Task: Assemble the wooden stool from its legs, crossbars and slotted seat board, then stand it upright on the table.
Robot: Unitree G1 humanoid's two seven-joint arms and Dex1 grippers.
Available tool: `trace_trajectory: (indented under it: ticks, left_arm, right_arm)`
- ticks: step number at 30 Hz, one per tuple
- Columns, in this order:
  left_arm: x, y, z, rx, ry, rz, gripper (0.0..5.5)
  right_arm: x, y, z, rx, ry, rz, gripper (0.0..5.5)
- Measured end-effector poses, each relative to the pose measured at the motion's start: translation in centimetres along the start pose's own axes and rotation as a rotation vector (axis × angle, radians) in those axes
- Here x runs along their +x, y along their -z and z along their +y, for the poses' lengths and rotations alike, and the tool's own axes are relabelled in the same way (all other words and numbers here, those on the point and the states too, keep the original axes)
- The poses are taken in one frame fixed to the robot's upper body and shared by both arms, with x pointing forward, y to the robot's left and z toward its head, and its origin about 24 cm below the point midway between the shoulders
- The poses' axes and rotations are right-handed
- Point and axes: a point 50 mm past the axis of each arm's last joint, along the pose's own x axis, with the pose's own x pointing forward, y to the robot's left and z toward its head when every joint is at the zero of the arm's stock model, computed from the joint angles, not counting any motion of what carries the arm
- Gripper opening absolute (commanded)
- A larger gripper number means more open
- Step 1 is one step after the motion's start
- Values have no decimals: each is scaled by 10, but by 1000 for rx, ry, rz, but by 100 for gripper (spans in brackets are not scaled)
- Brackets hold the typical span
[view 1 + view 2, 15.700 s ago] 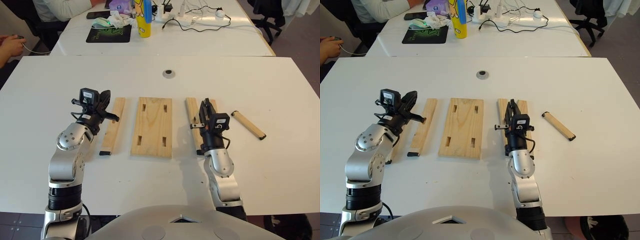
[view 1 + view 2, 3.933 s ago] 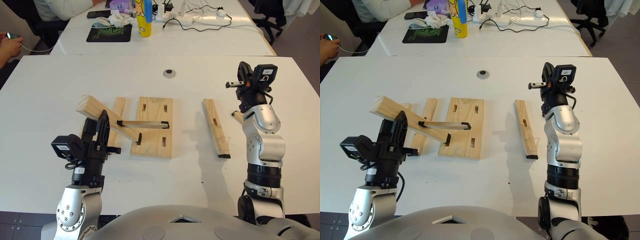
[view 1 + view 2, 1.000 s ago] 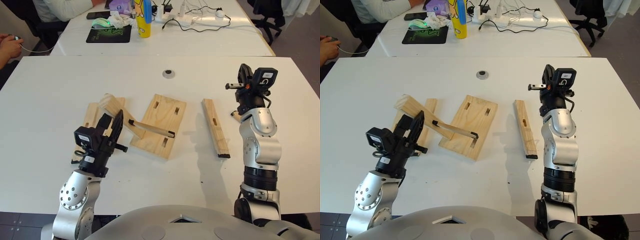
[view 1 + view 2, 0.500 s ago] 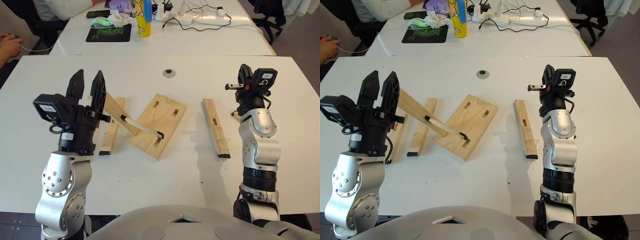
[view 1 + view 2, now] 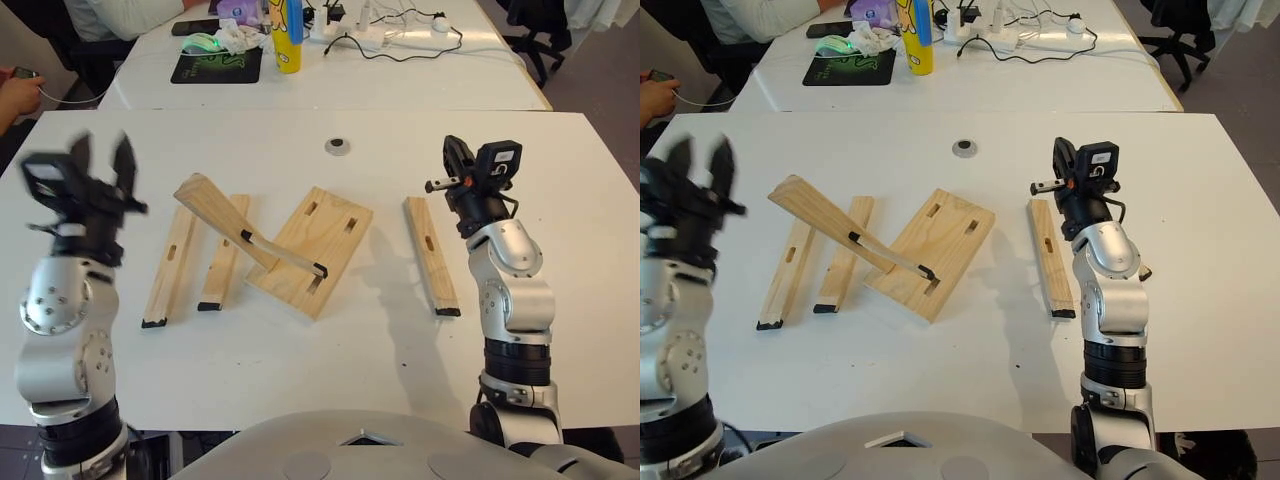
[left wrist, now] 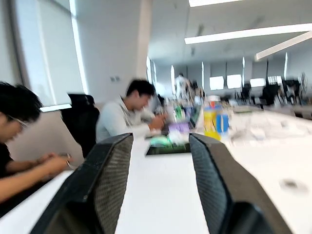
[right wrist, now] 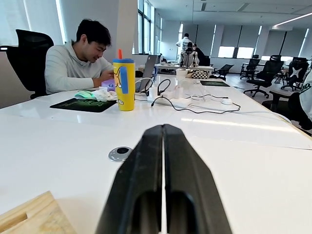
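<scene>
Evidently mid-assembly — left gripper (image 5: 100,155) gaped empty, right gripper (image 7: 163,127) clenched on nothing; the loose legs (image 5: 215,205) likely needed grasping and slotting into the seat board (image 5: 335,225).

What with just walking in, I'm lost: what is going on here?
A humanoid robot is partway through assembling a wooden stool, and neither pincer holds anything. The left pincer is open, raised over the left side of the table; the right pincer is shut, raised beside the right-hand leg. One tilted leg with a crossbar plugged in stands in the slotted seat board and leans over another leg, the crossbar's free end in the air. A third leg lies flat further left.
</scene>
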Motion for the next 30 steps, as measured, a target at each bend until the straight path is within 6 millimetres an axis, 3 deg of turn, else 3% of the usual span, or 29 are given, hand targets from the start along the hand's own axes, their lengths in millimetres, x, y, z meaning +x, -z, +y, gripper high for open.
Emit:
trace_trajectory:
  ticks: [3,5,10,15,19,25,30]
  left_arm:
    - [-18,38,0,122,132,182,213]
    - [-28,46,3,172,203,218,213]
    - [-32,39,2,220,344,171,213]
    - [-27,31,-17,284,467,111,213]
    - [-25,43,-32,374,534,147,213]
    - [-24,65,-36,455,525,205,213]
    - [-29,67,-63,426,612,172,213]
  right_arm:
    - [0,0,-4,-4,12,3,0]
    - [0,1,-4,3,17,7,0]
    - [-1,2,-6,7,31,15,0]
    - [-1,2,-9,17,54,15,0]
    - [-1,3,-8,30,61,15,0]
    - [-1,4,-6,40,60,16,0]
    - [-1,3,-3,46,51,17,0]
